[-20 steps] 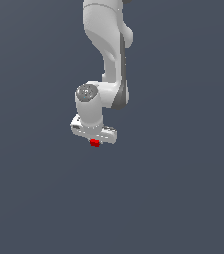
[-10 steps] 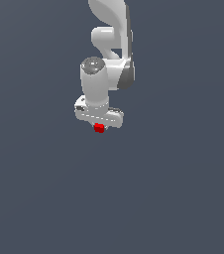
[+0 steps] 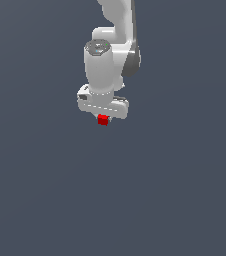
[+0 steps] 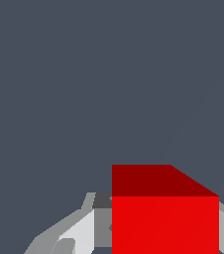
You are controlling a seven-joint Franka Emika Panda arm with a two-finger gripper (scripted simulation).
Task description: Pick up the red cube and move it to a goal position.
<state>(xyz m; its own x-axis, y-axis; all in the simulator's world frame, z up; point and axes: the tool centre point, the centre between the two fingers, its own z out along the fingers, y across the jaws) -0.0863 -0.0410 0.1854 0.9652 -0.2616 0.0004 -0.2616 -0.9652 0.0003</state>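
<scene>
**Cube in hand, goal not in sight**

I have the red cube (image 3: 103, 120) clamped in my pincer (image 3: 103, 118), which hangs from my arm (image 3: 116, 45) near the top of the exterior view. The pincer is closed down to the width of the cube and nothing more; in the wrist view the red cube (image 4: 164, 218) fills the space between my fingers (image 4: 74, 233), a pale finger showing on each side of it and touching it. I grip it by two opposite flat faces because plain, parallel sides give the pads the firmest seat — a corner or an edge would let it twist out.

In the exterior view the cube peeks out just below the white body of the pincer, much smaller than the hand that holds it. My wrist points straight down, so the cube hangs directly beneath the fingers and its weight pulls along the grip rather than across it.

Around me there is only a flat grey-blue field — I cannot tell where the counter lies, nor how high above it the cube is. No goal marker shows in either view, so I cannot say how near it I am. My judgement: the pick is done and the carry is in hand; what remains is to bring the cube to the goal without loosening the grip.
</scene>
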